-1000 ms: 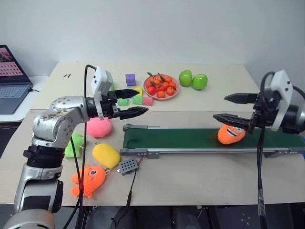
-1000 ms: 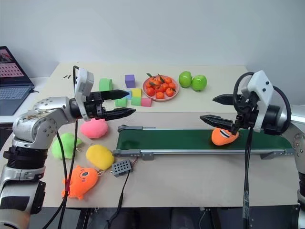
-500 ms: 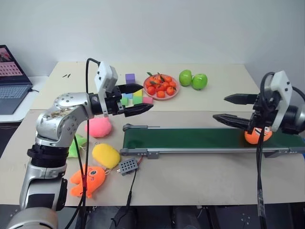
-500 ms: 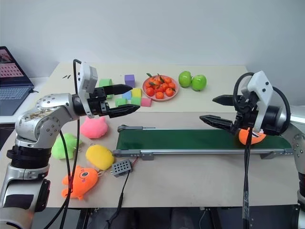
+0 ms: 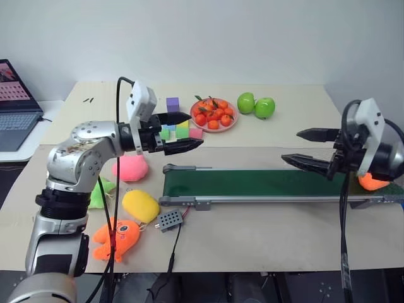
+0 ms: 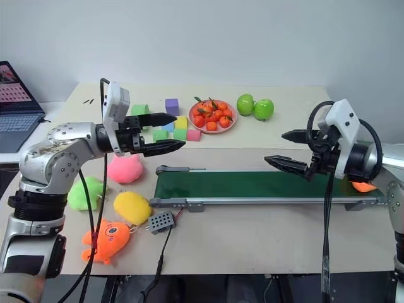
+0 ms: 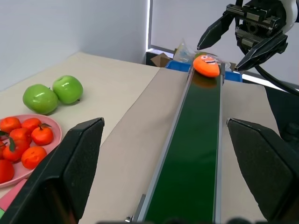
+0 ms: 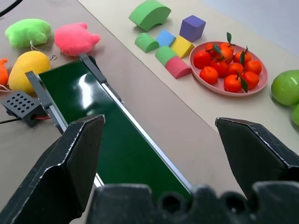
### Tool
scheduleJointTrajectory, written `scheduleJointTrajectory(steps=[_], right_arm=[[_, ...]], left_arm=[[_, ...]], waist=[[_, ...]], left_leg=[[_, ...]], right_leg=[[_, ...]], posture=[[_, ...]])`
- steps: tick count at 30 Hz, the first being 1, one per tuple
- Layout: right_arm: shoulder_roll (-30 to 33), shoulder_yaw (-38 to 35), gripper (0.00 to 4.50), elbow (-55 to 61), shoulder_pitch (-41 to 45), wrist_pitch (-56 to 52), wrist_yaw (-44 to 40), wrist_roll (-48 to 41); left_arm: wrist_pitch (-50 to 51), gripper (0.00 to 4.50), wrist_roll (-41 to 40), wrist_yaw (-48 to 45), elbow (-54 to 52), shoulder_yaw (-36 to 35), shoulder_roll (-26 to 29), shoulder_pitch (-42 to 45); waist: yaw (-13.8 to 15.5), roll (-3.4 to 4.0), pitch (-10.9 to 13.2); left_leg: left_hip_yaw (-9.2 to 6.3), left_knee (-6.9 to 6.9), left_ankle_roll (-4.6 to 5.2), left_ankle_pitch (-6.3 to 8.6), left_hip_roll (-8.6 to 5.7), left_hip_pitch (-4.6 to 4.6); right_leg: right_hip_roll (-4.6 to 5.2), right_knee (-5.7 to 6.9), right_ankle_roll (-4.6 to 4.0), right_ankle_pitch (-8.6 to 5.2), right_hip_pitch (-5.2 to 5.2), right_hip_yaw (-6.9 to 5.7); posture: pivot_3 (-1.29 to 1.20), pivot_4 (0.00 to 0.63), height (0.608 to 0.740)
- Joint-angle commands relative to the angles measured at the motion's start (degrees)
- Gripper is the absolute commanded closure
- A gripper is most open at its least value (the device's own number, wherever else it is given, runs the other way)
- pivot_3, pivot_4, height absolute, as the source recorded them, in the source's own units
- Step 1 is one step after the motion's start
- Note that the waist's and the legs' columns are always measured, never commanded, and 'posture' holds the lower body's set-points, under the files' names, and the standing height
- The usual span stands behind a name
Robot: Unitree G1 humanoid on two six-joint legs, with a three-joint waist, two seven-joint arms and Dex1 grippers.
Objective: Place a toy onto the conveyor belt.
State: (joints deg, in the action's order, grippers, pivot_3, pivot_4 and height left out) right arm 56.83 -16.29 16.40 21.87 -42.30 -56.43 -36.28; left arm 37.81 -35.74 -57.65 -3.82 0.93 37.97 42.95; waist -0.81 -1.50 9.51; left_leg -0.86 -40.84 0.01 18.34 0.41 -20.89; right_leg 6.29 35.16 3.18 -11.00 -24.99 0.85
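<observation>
Toy (image 7: pixel 206 65): orange plush with a cartoon face, lying on the dark green conveyor belt (image 5: pixel 252 183) at its far right end, about 3 o'clock on the beige table (image 5: pixel 265 233). Right gripper (image 5: pixel 304 147) hovers just beside it, fingers spread, holding nothing. Left gripper (image 5: pixel 184 132), likewise spread and empty, hangs over the belt's left end near 10 o'clock. Pink plate (image 5: pixel 214 125) of small oranges, two green apples (image 5: pixel 255 105) and foam blocks (image 5: pixel 173 105) sit at 12 o'clock. A plain white wall stands behind. No legible writing.
</observation>
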Motion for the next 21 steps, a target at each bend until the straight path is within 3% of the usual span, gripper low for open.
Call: scheduleJointTrajectory(steps=[1,21], right_arm=[[0.86,-1.93,0.0,1.43,0.47,1.25,0.29,-0.23],[0.0,-0.91,0.0,1.1,0.28,2.18,0.56,0.11]], left_arm=[[-0.32,0.01,0.45,-0.93,-0.05,-1.55,1.1,2.03],[0.47,0.01,1.02,-2.14,-1.41,-2.18,2.35,1.19]], waist=[[0.05,0.0,0.0],[0.05,0.0,0.0]], left_leg=[[0.0,0.0,0.0,0.0,0.0,0.0],[-0.01,0.0,0.0,0.0,0.0,-0.01]], right_leg=[[0.0,0.0,0.0,0.0,0.0,0.0],[0.0,0.0,0.0,0.0,0.0,0.0]], posture=[[0.0,0.15,0.738],[0.0,0.15,0.738]])
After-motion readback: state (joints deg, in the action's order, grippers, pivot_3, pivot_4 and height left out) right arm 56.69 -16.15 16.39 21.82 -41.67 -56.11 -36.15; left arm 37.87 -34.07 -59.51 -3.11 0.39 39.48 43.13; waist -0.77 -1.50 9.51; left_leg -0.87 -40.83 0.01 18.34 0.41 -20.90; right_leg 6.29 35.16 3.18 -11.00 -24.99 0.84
